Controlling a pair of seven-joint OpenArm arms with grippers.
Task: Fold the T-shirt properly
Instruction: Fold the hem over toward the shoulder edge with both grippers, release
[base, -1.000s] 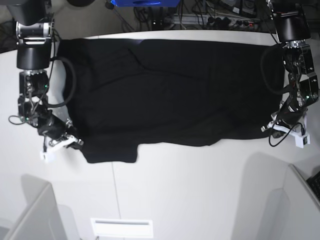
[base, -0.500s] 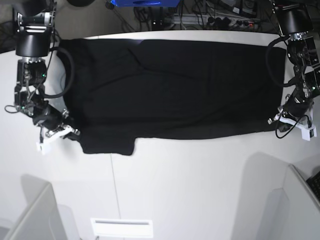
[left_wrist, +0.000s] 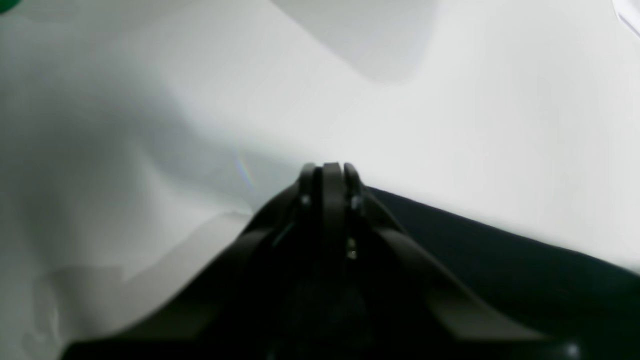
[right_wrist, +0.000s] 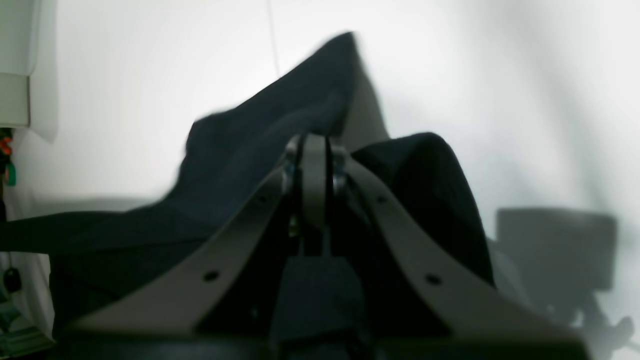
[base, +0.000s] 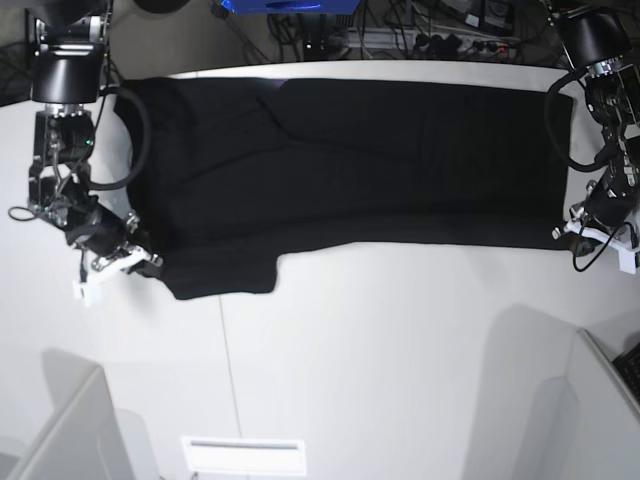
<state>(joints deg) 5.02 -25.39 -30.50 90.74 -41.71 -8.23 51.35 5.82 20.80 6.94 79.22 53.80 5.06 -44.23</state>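
Observation:
The black T-shirt (base: 350, 170) is held up by its near edge over the far half of the white table (base: 400, 350), its plain side up; no print shows. My left gripper (base: 562, 231) is at the shirt's near right corner, shut on its edge; in the left wrist view (left_wrist: 327, 172) its jaws are closed with dark cloth (left_wrist: 500, 270) trailing from them. My right gripper (base: 152, 263) is at the near left sleeve corner, shut on the cloth; in the right wrist view (right_wrist: 314, 145) black fabric (right_wrist: 280, 125) bunches around the closed jaws.
Cables and a blue object (base: 290, 5) lie beyond the table's far edge. Grey panels stand at the near left (base: 60, 430) and near right (base: 610, 400) corners. A white slotted plate (base: 242, 455) sits at the front edge.
Both grippers have pulled the shirt's near edge back toward the far side and outward. The hem now hangs straighter and tauter, higher above the table than a second ago.

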